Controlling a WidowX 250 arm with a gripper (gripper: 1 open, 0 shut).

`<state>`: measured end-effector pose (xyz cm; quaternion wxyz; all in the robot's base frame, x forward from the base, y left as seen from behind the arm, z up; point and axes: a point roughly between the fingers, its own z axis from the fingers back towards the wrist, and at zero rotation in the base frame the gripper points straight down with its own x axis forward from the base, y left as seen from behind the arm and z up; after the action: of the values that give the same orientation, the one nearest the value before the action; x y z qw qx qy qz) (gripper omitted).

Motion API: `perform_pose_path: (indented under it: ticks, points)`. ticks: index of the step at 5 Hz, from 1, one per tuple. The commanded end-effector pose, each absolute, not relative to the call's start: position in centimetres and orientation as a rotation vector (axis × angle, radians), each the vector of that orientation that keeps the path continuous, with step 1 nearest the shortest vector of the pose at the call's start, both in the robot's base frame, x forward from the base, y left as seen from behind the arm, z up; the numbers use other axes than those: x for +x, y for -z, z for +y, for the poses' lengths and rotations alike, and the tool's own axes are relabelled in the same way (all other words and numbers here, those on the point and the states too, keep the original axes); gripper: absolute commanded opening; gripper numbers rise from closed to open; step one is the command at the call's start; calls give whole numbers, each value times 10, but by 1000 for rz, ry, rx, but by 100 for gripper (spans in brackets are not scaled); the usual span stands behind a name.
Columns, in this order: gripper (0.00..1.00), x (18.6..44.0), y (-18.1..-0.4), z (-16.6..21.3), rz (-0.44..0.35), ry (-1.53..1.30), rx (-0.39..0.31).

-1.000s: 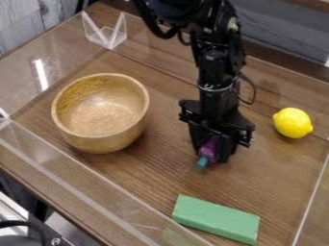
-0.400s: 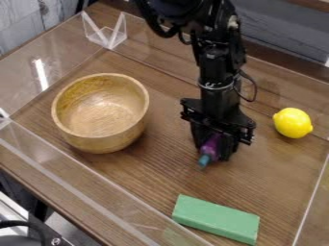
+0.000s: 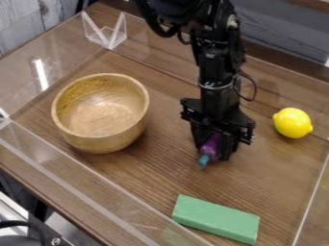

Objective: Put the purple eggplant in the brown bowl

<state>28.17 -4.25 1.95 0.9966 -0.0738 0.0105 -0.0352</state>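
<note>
The purple eggplant (image 3: 207, 152) is clamped low over the wooden table (image 3: 129, 183) by the downward-pointing gripper (image 3: 211, 147), its teal stem tip showing below the jaws. The grip appears made ready for a lift toward the brown bowl (image 3: 99, 111), seen empty nearby to the left in the picture.

one bowl (image 3: 99, 112), one eggplant (image 3: 207, 151), one lemon (image 3: 293, 123)

Wooden table (image 3: 141, 178): brown bowl (image 3: 100, 111), lemon (image 3: 293, 122), green block (image 3: 216, 218)
</note>
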Motion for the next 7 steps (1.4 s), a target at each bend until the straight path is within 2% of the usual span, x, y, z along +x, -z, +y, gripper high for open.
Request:
perform_pose_path:
  ticks: [1,2,3,5,7]
  points:
    - [0,280,-34,-35,7,64,-146]
    - [0,278,-51,-31,-9,53,-143]
    - [0,279,-80,-23,-50,38,-137]
    - [0,289,-116,30,-100,-44,-121]
    - [0,278,-121,96,-84,-93,-81]
